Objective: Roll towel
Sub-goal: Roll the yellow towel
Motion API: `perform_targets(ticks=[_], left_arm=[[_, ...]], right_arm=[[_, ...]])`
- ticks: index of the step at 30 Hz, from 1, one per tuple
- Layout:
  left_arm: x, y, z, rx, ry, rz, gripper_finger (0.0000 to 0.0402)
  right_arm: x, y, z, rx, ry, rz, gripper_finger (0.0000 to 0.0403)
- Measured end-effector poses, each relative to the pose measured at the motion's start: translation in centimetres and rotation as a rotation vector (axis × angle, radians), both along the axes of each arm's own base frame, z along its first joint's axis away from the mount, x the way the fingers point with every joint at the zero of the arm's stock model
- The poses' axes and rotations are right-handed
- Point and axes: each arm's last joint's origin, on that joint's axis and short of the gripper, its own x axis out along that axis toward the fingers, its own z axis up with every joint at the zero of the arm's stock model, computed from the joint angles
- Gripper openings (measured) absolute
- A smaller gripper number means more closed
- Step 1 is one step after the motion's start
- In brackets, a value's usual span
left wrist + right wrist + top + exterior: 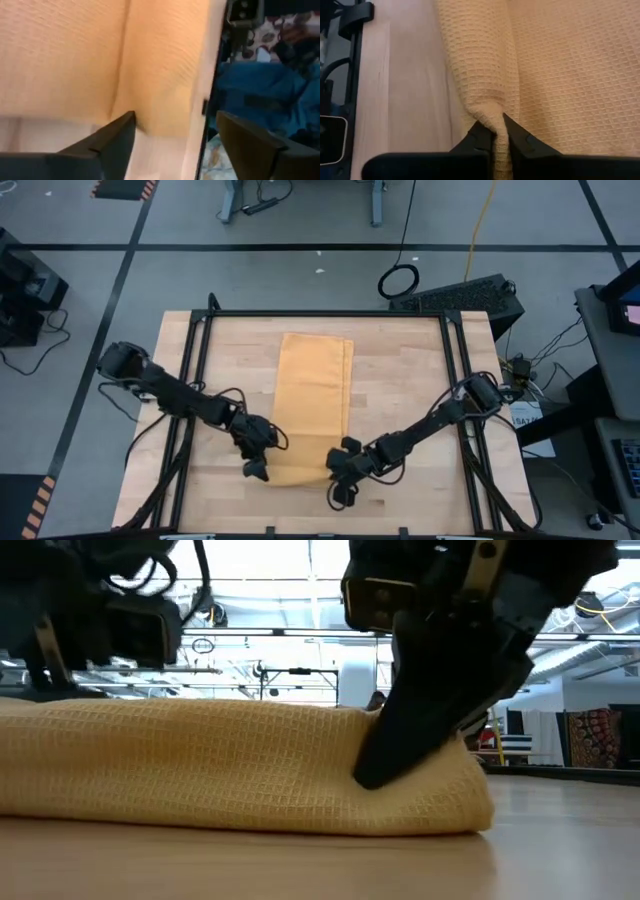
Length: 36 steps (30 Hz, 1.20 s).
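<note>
Towel (314, 395), lengthwise on worktop (410, 390): right end effector (500, 131) pinching near corner, left end effector (172, 132) spread and empty at opposite corner; risk: one-sided lift skews roll.

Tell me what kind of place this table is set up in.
Probably a robotics lab or workshop. The wooden table stands on a grey floor marked with black tape lines, cables and electronics lie around it, and the low view shows a big hall with overhead beams behind the towel.
</note>
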Motion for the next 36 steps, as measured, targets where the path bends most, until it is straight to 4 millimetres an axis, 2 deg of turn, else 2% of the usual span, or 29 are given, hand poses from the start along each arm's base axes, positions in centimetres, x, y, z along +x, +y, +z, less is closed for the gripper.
perform_targets(ticks=[5,9,13,19,24,31,36], left_arm=[[-1.2,-0.5,2.2,0.08,-0.112,0.013,0.0301],[-1.9,-2.2,3.7,0.235,-0.356,0.009,0.0302],[-2.8,-4.1,3.4,0.392,-0.45,0.023,0.0303],[-3.8,-5.7,3.7,0.499,-0.558,0.085,0.0303],[-3.7,-5.9,2.5,0.603,-0.564,0.023,0.0303],[-3.0,-6.0,0.1,0.697,-0.498,0.011,0.0303],[-2.8,-6.1,-0.8,0.731,-0.475,0.028,0.03]], right_arm=[[0.5,-1.0,0.0,0.04,0.02,0.004,0.0008],[0.9,-1.9,0.0,0.071,0.035,0.002,0.0008],[1.2,-2.8,0.0,0.11,0.057,0.01,0.0008],[1.6,-3.7,0.0,0.16,0.08,0.03,0.0008],[1.7,-4.5,-0.1,0.169,0.102,0.021,0.0008],[2.0,-5.3,-0.3,0.216,0.124,0.032,0.0008],[2.1,-5.6,-0.3,0.216,0.124,0.029,0.0008]])
